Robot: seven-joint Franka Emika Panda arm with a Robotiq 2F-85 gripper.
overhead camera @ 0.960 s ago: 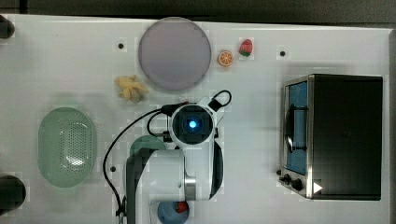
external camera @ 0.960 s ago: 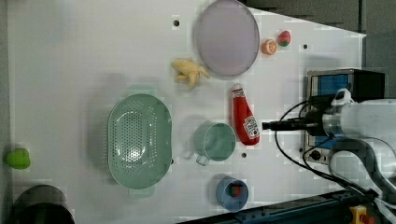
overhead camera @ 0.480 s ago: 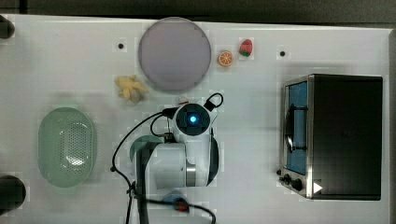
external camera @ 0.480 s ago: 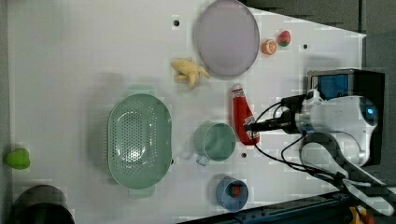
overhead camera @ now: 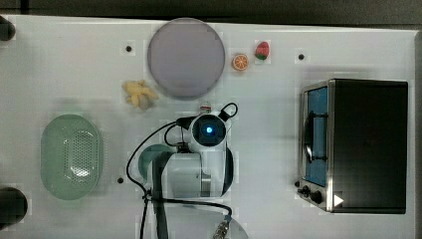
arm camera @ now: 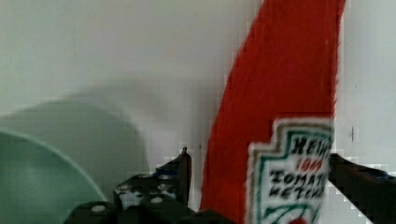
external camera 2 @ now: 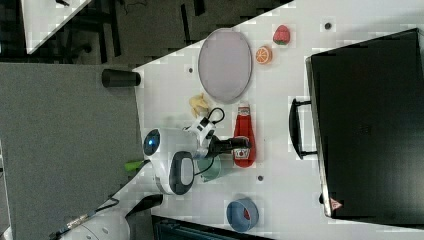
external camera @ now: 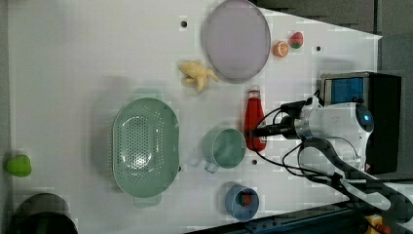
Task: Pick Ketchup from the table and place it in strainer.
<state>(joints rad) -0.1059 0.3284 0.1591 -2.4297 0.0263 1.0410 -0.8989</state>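
Tool (arm camera: 261, 186) straddles one Ketchup (external camera: 253, 122); one strainer (external camera: 144, 146).

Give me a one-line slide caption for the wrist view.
Wrist view: open fingers straddle the Ketchup lying on the table, teal cup alongside.

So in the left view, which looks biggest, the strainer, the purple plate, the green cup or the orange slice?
Largest to smallest in the left view:
1. strainer
2. plate
3. cup
4. orange slice

The strainer and plate are close, but the strainer looks longer.
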